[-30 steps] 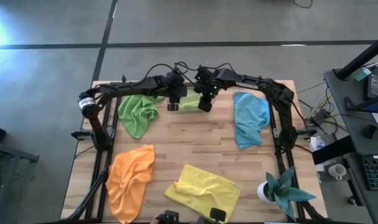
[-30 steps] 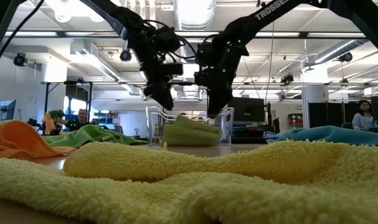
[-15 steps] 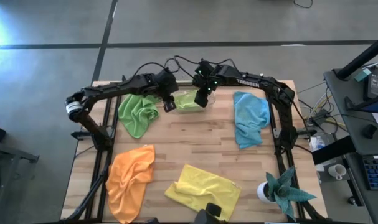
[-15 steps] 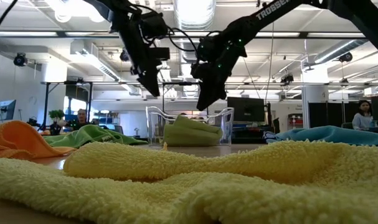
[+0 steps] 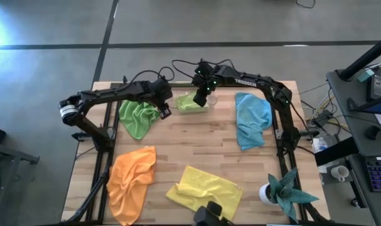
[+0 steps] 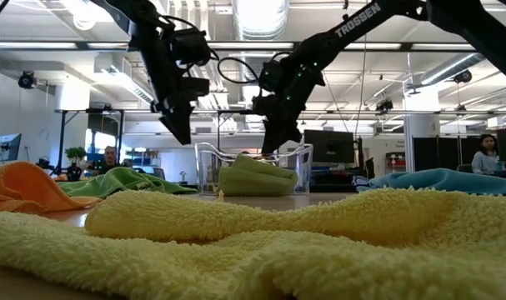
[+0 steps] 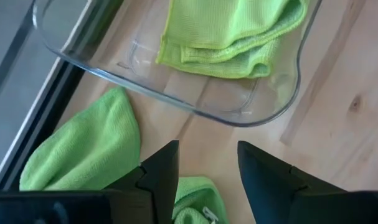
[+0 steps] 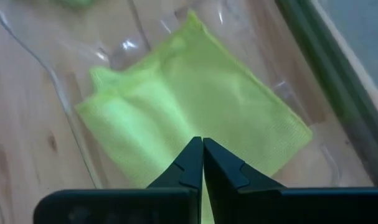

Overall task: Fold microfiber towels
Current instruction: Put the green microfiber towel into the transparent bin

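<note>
A folded lime green towel (image 5: 191, 102) lies in a clear plastic bin (image 5: 206, 108) at the table's far middle. My right gripper (image 8: 202, 146) is shut and hangs close over this towel (image 8: 195, 93), holding nothing. My left gripper (image 7: 207, 180) is open with nothing between its fingers. It hangs just left of the bin (image 7: 176, 99), over the edge of a crumpled lime green towel (image 5: 139, 116) that lies flat on the table. In the low view the left gripper (image 6: 182, 133) is above bin height and the right gripper (image 6: 269, 150) is at the bin's rim.
An orange towel (image 5: 132, 182) lies at the near left, a yellow towel (image 5: 206, 188) at the near middle and a light blue towel (image 5: 252, 119) at the far right. A teal plant in a white pot (image 5: 281, 191) stands at the near right corner. Bare wood shows mid-table.
My right gripper has stayed level with the bin's rim, shifted a little toward the table's left and shut empty; the folded towel stays in the bin. My left gripper has moved from the bin toward the table's left edge, over the crumpled lime towel, staying open.
</note>
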